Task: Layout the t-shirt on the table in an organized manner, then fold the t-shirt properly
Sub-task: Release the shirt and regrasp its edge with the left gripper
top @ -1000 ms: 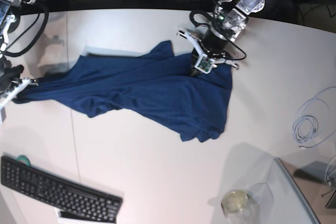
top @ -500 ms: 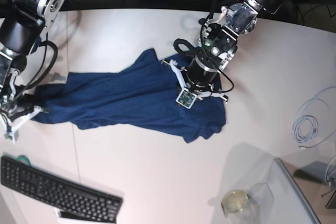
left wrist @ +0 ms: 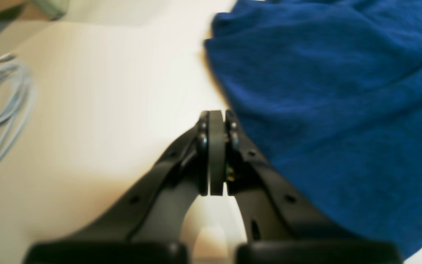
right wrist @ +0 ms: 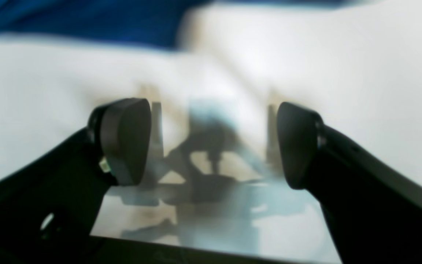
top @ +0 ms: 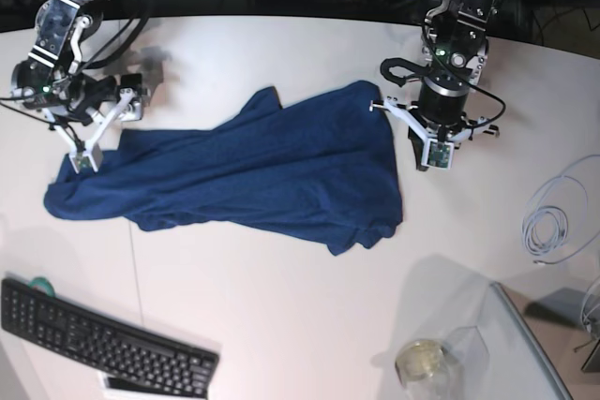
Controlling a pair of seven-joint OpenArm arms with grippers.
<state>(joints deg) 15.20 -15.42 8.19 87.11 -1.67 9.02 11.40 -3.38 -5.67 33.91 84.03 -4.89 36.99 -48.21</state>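
Two items occupy the near edge of the tabletop (top: 281,325): a black keyboard (top: 103,344) at the near left and a clear jar (top: 422,361) at the near right beside a glass panel (top: 525,344). Bare surface separates them from the t-shirt (top: 253,170), which lies crumpled and spread lengthwise across the middle, left end bunched, right hem nearly straight. A coiled pale cable (top: 553,217) rests near the right edge, well apart from the cloth. The left pincer (left wrist: 216,121) has its jaws pressed together, empty, just beside the shirt's right edge over bare surface. The right pincer (right wrist: 213,143) stands with jaws wide apart, empty, above bare surface by the shirt's left end.
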